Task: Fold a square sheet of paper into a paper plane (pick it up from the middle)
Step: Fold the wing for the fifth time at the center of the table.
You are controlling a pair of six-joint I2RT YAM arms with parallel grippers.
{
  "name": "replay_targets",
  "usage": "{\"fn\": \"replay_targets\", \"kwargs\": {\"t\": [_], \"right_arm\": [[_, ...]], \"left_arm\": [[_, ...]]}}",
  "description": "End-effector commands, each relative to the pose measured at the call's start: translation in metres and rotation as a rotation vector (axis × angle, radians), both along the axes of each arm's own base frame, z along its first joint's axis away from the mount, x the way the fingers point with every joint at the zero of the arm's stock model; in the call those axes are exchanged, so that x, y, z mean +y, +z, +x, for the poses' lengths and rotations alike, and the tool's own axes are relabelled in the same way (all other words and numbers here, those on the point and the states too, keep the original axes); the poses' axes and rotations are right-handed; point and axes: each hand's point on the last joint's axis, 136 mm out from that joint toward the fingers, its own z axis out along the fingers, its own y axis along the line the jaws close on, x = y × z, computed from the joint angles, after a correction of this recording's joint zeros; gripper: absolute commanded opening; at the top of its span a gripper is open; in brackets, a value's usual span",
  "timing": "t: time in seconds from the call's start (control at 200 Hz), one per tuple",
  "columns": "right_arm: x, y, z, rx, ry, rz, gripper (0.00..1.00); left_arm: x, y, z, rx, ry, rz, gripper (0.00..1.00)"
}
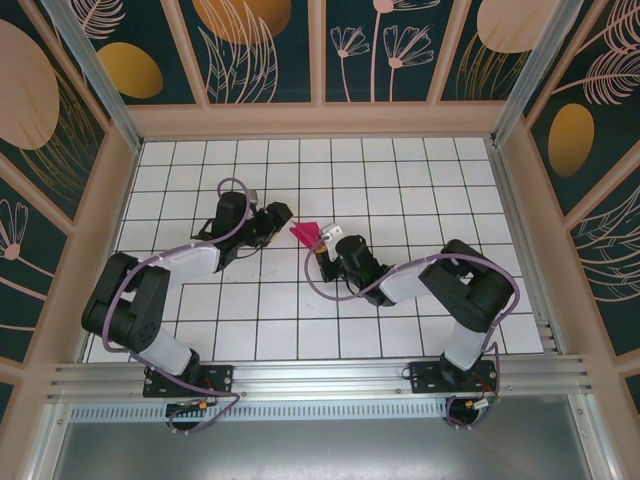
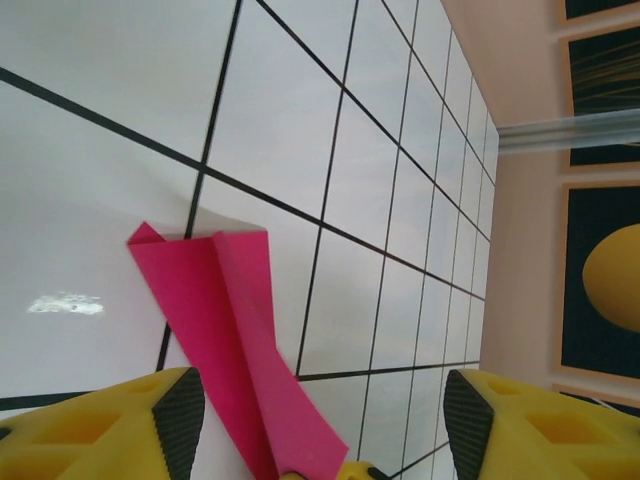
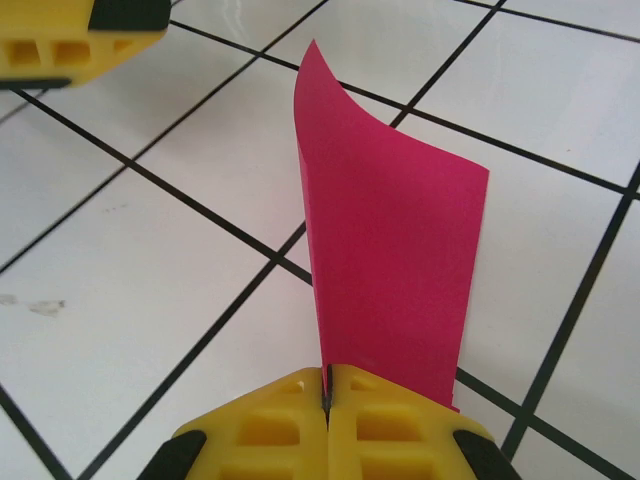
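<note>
Plainly, the right claw [image 3: 327, 400] is pinched tight on the paper [image 3: 390, 260]. Its two yellow fingers meet with the lower edge caught in the seam between them, so the paper stands up out of the grip instead of lying on the table [image 3: 130, 300]. That hold looks meant to keep the folds from springing apart while the other arm lets go. The left claw [image 2: 322, 420] stands wide, a black-padded finger on either side of the paper's narrow end, with no pad touching it as far as its wrist view shows. Seen from above, the paper [image 1: 303, 232] hangs between the two claws near the middle of the table. Whether its far tip rests on the tiles I cannot tell. It is thin, matte magenta stock folded into a long band, with one layer lapped over another and a small corner poking out at the far end. The free top edge curls over, which suggests it is limp and will crease easily. The fingers are hard yellow plastic with moulded pockets and dark rubbery pads. The table is glossy white, ruled in black squares.
</note>
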Motion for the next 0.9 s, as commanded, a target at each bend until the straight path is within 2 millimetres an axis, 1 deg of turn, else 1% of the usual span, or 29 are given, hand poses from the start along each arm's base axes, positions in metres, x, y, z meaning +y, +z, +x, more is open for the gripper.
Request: {"fn": "replay_targets", "kwargs": {"t": [0.0, 0.115, 0.3, 0.43, 0.535, 0.676, 0.896], "right_arm": [[0.011, 0.013, -0.007, 0.125, 0.029, 0.144, 0.00], [0.012, 0.013, -0.003, 0.205, 0.008, 0.203, 0.00], [0.018, 0.009, 0.000, 0.286, 0.010, 0.238, 0.00], [0.024, 0.013, 0.003, 0.331, 0.015, 0.289, 0.00], [0.027, 0.007, 0.005, 0.414, 0.008, 0.327, 0.00], [0.027, 0.003, 0.005, 0.526, 0.020, 0.420, 0.00], [0.022, 0.006, 0.005, 0.617, 0.033, 0.522, 0.00]], "left_arm": [[0.006, 0.001, -0.003, -0.038, 0.024, -0.010, 0.67], [0.005, 0.002, -0.009, -0.080, 0.001, -0.026, 0.68], [-0.001, -0.001, -0.020, -0.116, -0.060, -0.063, 0.68], [-0.006, -0.003, -0.025, -0.135, -0.097, -0.081, 0.67], [-0.010, -0.006, -0.028, -0.142, -0.121, -0.086, 0.64], [-0.013, -0.012, -0.030, -0.141, -0.134, -0.084, 0.56], [-0.020, -0.016, -0.031, -0.148, -0.168, -0.095, 0.53]]}}
